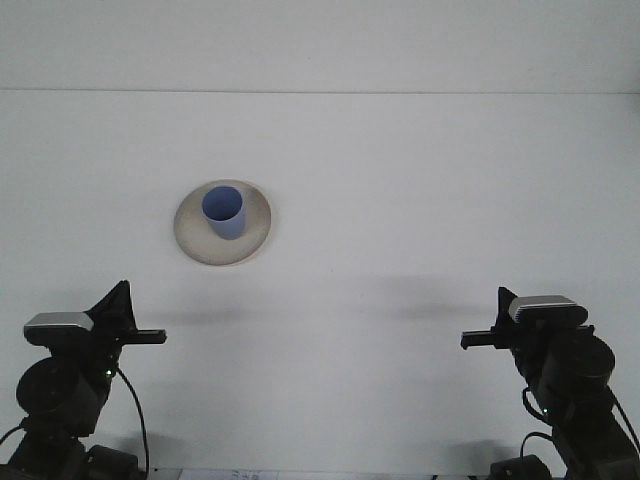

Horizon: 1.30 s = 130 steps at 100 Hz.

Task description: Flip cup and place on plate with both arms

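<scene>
A blue cup (225,212) stands upright, mouth up, on a round beige plate (195,240) left of the table's middle. My left gripper (150,337) is low at the bottom left, well in front of the plate and apart from it. My right gripper (472,340) sits at the bottom right, far from the cup. Both point inward toward the table's middle and hold nothing.
The white table (400,200) ends at a white back wall along a far edge (320,92). Cables hang by each arm base at the bottom corners.
</scene>
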Each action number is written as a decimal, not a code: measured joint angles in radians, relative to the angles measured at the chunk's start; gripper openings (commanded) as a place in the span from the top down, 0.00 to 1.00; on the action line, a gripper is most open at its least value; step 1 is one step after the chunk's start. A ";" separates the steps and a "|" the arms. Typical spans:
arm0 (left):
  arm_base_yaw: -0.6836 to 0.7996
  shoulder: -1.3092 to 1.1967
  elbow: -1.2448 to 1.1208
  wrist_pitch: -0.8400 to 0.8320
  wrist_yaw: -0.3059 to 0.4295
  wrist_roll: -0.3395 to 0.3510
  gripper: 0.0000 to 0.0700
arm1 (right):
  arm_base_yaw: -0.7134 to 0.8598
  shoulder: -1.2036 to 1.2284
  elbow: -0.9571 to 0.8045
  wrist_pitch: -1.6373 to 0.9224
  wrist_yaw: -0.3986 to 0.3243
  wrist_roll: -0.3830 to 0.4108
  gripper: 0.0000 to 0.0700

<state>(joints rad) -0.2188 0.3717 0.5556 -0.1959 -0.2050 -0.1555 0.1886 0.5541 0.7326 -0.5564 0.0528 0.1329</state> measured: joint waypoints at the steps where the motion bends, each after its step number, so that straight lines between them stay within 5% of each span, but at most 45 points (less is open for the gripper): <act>1: 0.004 -0.006 -0.011 0.011 0.000 0.001 0.98 | 0.000 0.000 0.000 0.000 0.000 0.000 1.00; 16: 0.057 -0.117 -0.172 0.126 0.007 0.016 0.98 | 0.000 0.000 0.000 0.000 0.000 0.000 1.00; 37: 0.107 -0.312 -0.359 0.182 0.136 0.035 0.98 | 0.000 0.000 0.000 0.000 0.000 0.000 1.00; 130: 0.120 -0.368 -0.522 0.320 0.180 0.034 0.98 | 0.000 0.000 0.000 0.099 0.000 0.000 1.00</act>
<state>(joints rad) -0.0986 0.0040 0.0334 0.1242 -0.0246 -0.1215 0.1886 0.5537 0.7326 -0.4576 0.0528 0.1333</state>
